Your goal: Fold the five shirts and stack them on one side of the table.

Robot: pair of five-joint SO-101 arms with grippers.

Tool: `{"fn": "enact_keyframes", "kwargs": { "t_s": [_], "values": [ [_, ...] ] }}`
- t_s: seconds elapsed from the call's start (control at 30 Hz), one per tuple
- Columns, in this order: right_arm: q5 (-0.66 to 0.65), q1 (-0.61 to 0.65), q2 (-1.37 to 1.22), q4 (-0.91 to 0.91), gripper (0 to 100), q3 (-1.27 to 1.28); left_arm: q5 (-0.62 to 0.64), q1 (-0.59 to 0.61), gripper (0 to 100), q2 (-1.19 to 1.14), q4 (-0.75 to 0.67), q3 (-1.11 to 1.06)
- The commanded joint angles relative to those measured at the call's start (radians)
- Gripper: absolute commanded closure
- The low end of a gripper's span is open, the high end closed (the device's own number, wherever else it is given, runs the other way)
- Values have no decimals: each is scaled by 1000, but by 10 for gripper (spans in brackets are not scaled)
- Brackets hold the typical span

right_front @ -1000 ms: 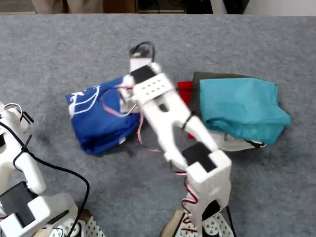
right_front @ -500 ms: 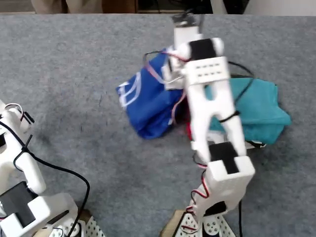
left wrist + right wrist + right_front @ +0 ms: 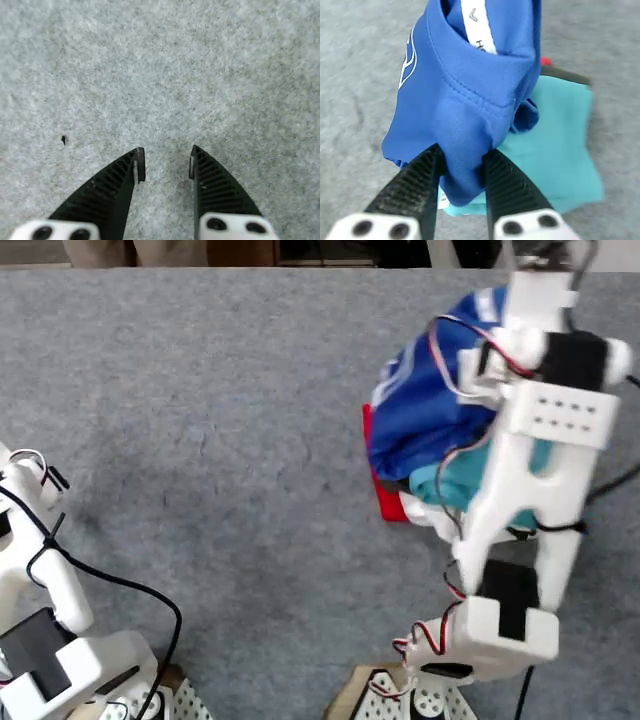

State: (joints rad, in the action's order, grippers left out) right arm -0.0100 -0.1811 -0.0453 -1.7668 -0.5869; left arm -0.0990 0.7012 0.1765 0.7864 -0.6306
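The job looked nearly finished. A stack of folded shirts lay on the right side of the table [image 3: 200, 390], with a teal shirt [image 3: 555, 145] on top. A red shirt [image 3: 384, 495] stuck out at the stack's left edge, a strip of a dark shirt [image 3: 566, 76] showed at its far side, and a bit of white garment [image 3: 428, 512] showed at its near side. That made four, as far as the layers could be counted.

The fifth, a blue shirt [image 3: 425, 410], was off the table. The right pincer [image 3: 462, 155] was closed on it, its two ribbed fingers pinching a thick fold at one end of the bundle, and it hung above the teal shirt, overlapping the stack's left half. What seemed left was to lower it squarely onto the stack, let go, and perhaps straighten the layers.

The blue bundle was loosely folded rather than flat. Its long axis ran away from the pincer, and the white-banded end pointed away from the grip. From above, that axis slanted from the far edge of the table toward the stack's near left corner.

The left pincer [image 3: 166, 165] hovered over bare grey table at the near left, its fingers moderately apart and holding nothing.
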Motion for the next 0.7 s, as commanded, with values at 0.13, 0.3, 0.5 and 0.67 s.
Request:
{"fn": "enact_keyframes", "kwargs": {
  "t_s": [0.13, 0.3, 0.5, 0.67],
  "values": [
    [-92, -162, 79, -14, 994, 110, -11, -12, 847, 4, -11, 41],
    [-133, -206, 81, -14, 993, 171, -11, -12, 847, 2, -17, 34],
    [-210, -260, 88, -15, 821, 234, -11, -12, 847, 2, -17, 32],
    [-242, -294, 140, -18, 536, 236, -11, -14, 847, 2, -17, 32]
  ]
}}
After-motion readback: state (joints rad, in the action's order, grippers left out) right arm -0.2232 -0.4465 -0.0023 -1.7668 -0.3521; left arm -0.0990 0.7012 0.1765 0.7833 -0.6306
